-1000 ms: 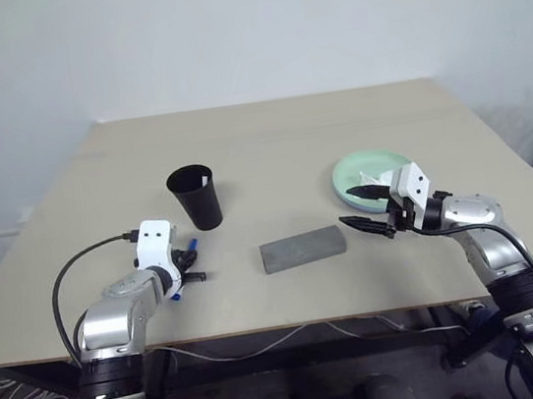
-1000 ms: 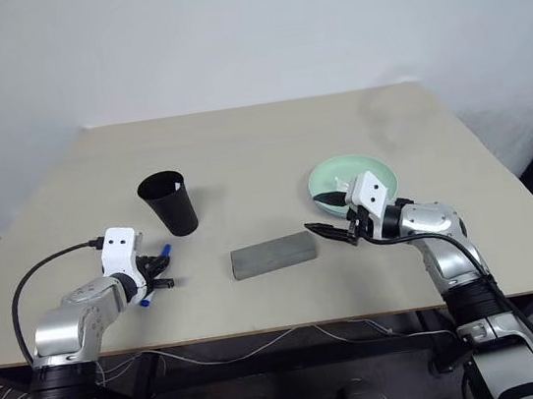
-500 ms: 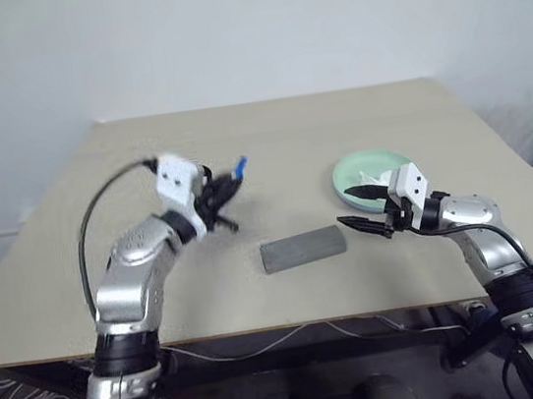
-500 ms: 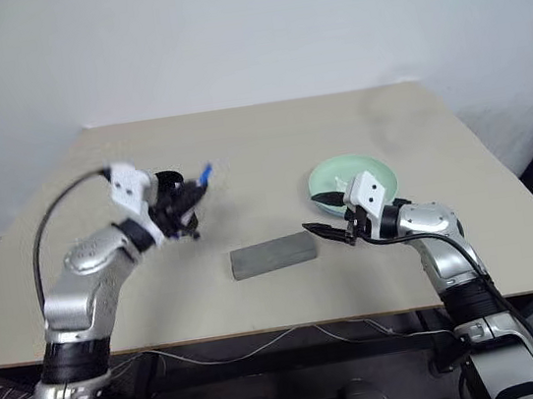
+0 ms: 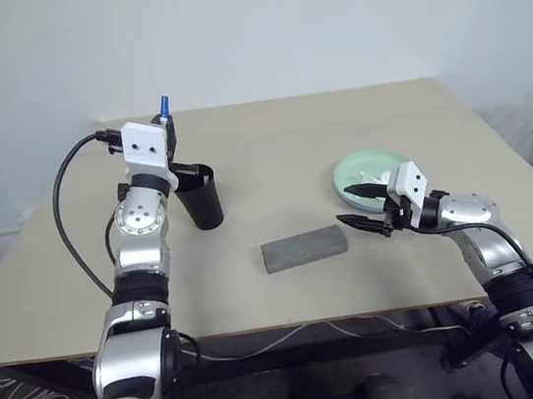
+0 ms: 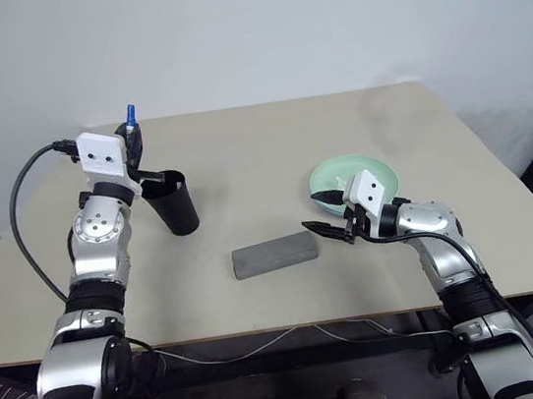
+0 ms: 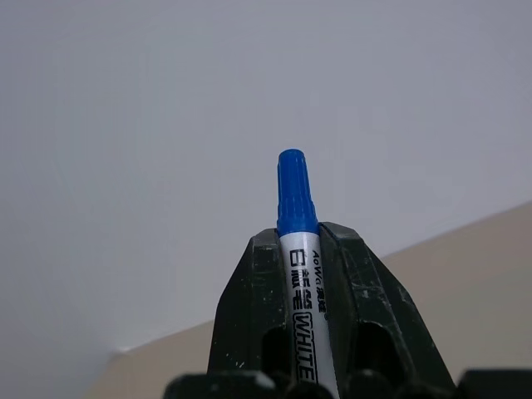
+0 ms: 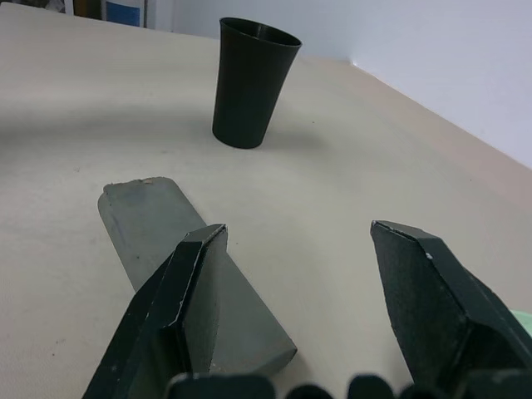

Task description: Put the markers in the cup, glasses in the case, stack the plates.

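Beige table [image 5: 289,147]: left pincer [image 7: 298,249] clamps marker [image 7: 299,274] (print legible at wrist); right pincer [image 8: 307,274] gapes.

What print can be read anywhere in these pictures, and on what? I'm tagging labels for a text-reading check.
"WHITE" in black capitals, running along the pale barrel of the blue-capped marker held in the left gripper.
"AoWo" or similar, small print beside it on the same barrel: uncertain.
Some further characters above "WHITE" on the barrel: not legible to me.
The cup, case and plate: no text visible.
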Tool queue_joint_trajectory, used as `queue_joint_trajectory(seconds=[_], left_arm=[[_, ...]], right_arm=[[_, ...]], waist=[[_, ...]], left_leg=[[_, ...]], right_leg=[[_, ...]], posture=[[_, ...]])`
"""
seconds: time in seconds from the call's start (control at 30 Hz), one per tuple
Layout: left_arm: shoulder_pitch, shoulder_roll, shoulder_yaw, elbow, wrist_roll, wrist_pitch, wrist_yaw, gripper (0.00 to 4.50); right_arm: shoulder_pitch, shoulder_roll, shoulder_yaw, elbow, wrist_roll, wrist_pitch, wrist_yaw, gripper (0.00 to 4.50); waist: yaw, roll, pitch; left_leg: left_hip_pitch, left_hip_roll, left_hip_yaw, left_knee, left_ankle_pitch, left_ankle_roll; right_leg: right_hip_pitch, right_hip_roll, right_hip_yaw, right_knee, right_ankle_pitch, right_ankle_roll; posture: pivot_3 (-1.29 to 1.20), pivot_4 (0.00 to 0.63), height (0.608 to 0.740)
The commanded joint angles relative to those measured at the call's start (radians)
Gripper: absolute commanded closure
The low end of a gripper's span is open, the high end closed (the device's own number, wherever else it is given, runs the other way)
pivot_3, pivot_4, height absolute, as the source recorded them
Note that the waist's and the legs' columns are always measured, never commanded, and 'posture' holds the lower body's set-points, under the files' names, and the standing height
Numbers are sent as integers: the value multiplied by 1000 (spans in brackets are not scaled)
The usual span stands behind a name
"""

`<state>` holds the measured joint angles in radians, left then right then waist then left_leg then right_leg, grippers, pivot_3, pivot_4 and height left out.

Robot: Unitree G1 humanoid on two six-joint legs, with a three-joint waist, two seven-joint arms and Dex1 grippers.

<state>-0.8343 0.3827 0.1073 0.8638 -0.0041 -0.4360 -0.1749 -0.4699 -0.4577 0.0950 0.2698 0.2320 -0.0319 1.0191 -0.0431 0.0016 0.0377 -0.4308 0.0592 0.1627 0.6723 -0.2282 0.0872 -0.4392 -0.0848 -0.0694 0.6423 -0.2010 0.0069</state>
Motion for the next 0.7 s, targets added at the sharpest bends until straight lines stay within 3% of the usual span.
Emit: queue_joint_trajectory(seconds=[0.03, 0.27, 0.5, 0.7], left_arm=[[-72, -6, 11, 94, 3, -104, 8, 4359], [-119, -23, -5, 248, 29, -182, 19, 4359], [-132, -30, -5, 283, 38, -200, 29, 2002], [-132, -34, 2, 265, 25, -202, 14, 2002]], right_arm=[[-23, -7, -24, -27, 9, -8, -6, 1501], [-12, -13, -27, -40, 10, -3, -9, 1501], [-7, -16, -28, -47, 11, -1, -12, 1501], [-12, -13, -24, -45, 10, 0, -13, 1501]], waist=[[-1, 0, 0], [-1, 0, 0], [0, 0, 0], [-1, 0, 0]], left_leg=[[0, 0, 0, 0, 0, 1], [0, 1, 0, 1, -1, 2], [0, 1, -1, 1, -1, 2], [0, 1, -2, 2, -1, 3]], right_leg=[[0, 0, 0, 0, 0, 0], [0, 1, 0, 0, 0, 0], [0, 1, 0, 1, 0, 0], [0, 0, -1, 1, 0, 0]], posture=[[0, 0, 740], [0, 0, 740], [0, 0, 740], [0, 0, 740]])
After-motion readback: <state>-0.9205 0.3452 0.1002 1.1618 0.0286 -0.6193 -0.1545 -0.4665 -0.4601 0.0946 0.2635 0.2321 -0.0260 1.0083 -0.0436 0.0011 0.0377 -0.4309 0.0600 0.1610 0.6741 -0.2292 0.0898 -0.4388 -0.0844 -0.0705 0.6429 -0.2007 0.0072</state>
